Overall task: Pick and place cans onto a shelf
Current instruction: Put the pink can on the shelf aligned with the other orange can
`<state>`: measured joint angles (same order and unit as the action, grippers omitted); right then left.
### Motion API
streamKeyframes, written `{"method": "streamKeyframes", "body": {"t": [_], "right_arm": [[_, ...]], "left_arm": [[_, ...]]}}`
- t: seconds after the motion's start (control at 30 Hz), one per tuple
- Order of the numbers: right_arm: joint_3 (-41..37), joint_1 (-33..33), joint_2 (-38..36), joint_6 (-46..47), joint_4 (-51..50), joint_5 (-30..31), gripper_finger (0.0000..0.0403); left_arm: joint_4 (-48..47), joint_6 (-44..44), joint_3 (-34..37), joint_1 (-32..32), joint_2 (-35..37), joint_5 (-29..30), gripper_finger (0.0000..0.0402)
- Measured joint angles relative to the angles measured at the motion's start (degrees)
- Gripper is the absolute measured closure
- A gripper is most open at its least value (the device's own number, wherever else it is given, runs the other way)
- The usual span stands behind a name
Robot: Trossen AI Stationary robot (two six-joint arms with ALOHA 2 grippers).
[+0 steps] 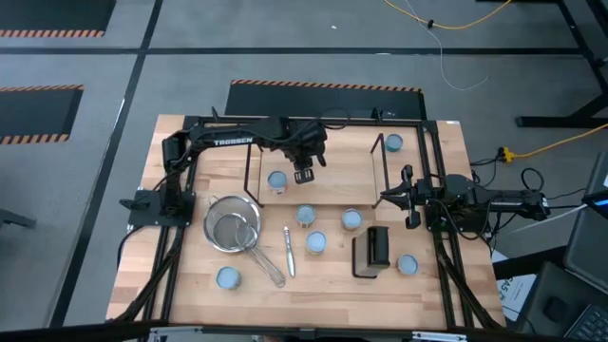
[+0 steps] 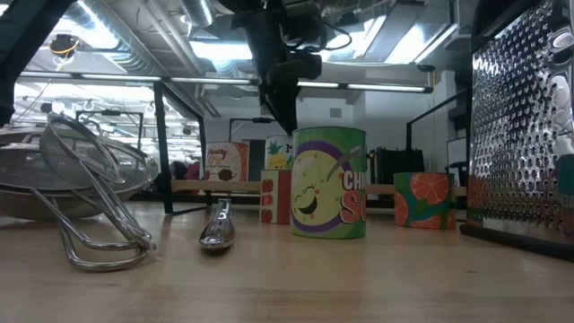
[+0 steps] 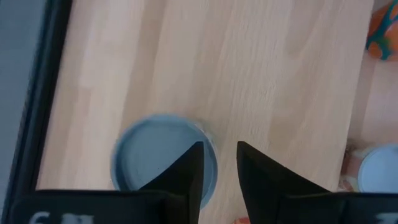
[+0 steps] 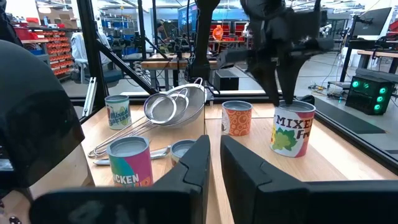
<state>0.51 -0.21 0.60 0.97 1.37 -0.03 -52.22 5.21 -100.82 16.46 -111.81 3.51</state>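
Observation:
The shelf [image 1: 328,185] is a light-wood board with black wire ends at the table's back centre. One can [image 1: 276,180] stands on its left part, with a Mixed Fruit can right of it. My left gripper [image 1: 304,175] hangs just above the Mixed Fruit can. In the left wrist view the Mixed Fruit can [image 3: 146,158] lies partly under one finger, and the gripper [image 3: 221,163] is open with the can's rim and bare board [image 3: 261,74] between its fingers. Loose cans stand on the table in front of the shelf [image 1: 306,216] [image 1: 351,219] [image 1: 315,243], with others further out. My right gripper [image 1: 394,198] waits off the shelf's right end, shut and empty.
A metal mesh strainer [image 1: 233,228] and a spoon [image 1: 289,252] lie front left of the shelf. A black box grater [image 1: 372,249] stands front right. A further can [image 1: 393,142] sits behind the shelf's right frame. Black frame rails border the table.

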Motion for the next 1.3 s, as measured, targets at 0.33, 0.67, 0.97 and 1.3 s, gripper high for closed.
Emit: {"method": "streamKeyframes", "body": {"t": [0.33,0.67,0.97,1.3], "right_arm": [[0.0,0.0,0.0,0.0,0.01,0.0,0.0358],[0.0,0.0,0.0,0.0,0.02,0.0,0.0358],[0.0,0.0,0.0,0.0,0.02,0.0,0.0358],[0.0,0.01,0.0,0.01,0.0,0.0,0.0358]], "left_arm": [[0.0,-0.02,-6.49,-3.62,0.02,-1.2,0.0312],[0.09,-0.42,-7.23,-13.38,0.02,-3.21,0.0312],[0.17,-0.76,-7.23,-22.56,0.04,-3.23,0.0312],[0.23,-9.52,-7.23,-30.35,0.04,-3.18,0.0312]]}}
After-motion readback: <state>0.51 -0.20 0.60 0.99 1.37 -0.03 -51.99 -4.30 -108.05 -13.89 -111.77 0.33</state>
